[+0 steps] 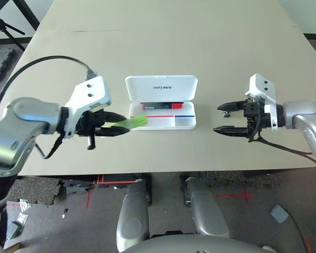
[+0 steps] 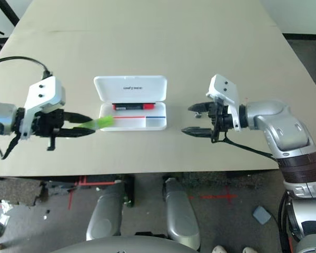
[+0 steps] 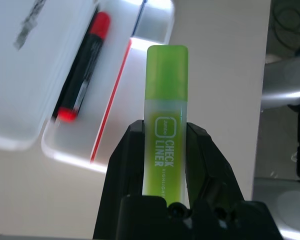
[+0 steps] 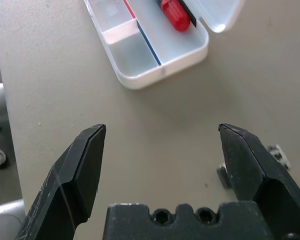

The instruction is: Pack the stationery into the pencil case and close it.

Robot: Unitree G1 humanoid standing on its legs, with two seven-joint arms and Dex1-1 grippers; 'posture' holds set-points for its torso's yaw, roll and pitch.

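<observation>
The white pencil case (image 1: 187, 125) lies open in the middle of the table, its lid (image 1: 161, 87) folded back. The red marker (image 1: 160, 105) rests in the tray's far compartment. My left gripper (image 1: 124, 126) is shut on the lime-green highlighter (image 3: 166, 100). It holds the highlighter just above the case's left end, with the cap pointing at the tray. My right gripper (image 1: 221, 120) hovers open over the table to the right of the case, nothing between its fingers. A tiny black-and-silver piece (image 4: 277, 153) lies on the table beside one finger (image 4: 250, 160), partly hidden by it.
The tray's near compartments (image 4: 135, 52), split by red and blue stripes, hold nothing. The table's front edge (image 1: 158, 171) runs just below both grippers. A black cable (image 1: 47, 60) loops from my left wrist over the table's left side.
</observation>
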